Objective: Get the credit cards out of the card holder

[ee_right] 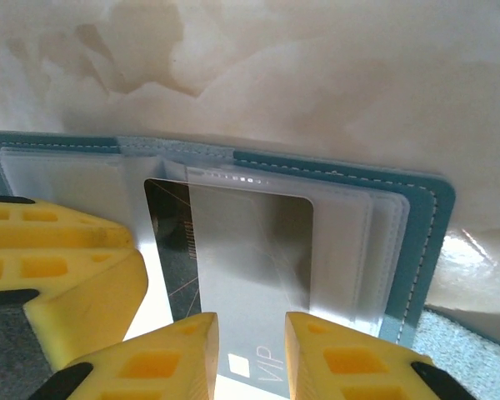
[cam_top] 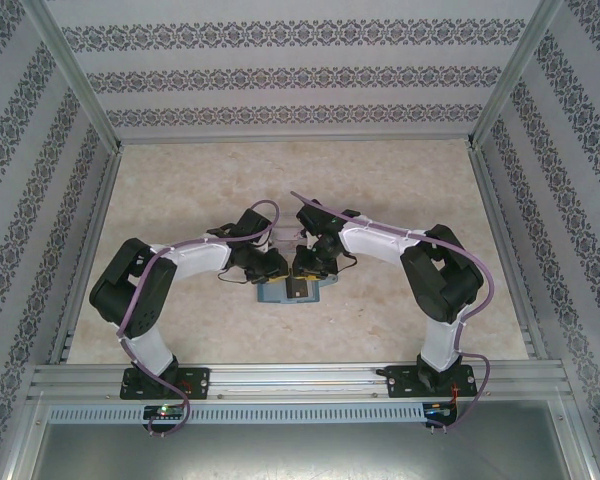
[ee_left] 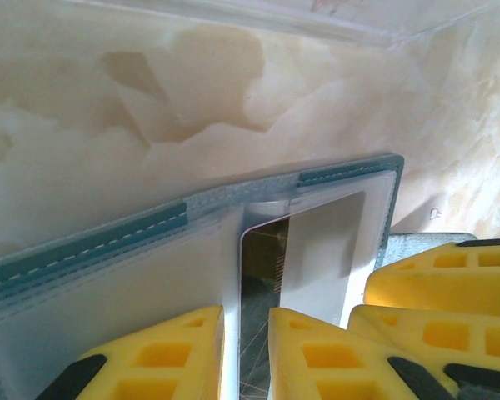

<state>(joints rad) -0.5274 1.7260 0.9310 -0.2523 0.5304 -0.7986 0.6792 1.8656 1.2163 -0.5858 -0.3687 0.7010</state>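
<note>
The teal-blue card holder (cam_top: 280,296) lies open on the marbled table, its stitched edge (ee_left: 108,242) (ee_right: 417,242) and clear sleeves facing up. A black card (ee_left: 262,275) (ee_right: 168,242) sticks partly out of a sleeve, with "VIP" printed near its lower end. My left gripper (cam_top: 263,268) (ee_left: 246,350) is open, its yellow fingers straddling the card's dark strip. My right gripper (cam_top: 308,265) (ee_right: 252,354) is open over the same card's sleeved part. Each gripper's fingers (ee_left: 442,275) (ee_right: 58,267) show in the other's view, close beside. Other cards are hidden.
A clear plastic tray (cam_top: 285,238) sits just beyond the two wrists, its edge (ee_left: 317,17) at the top of the left wrist view. Aluminium rails (cam_top: 300,375) and patterned walls enclose the table. Both arms crowd the middle.
</note>
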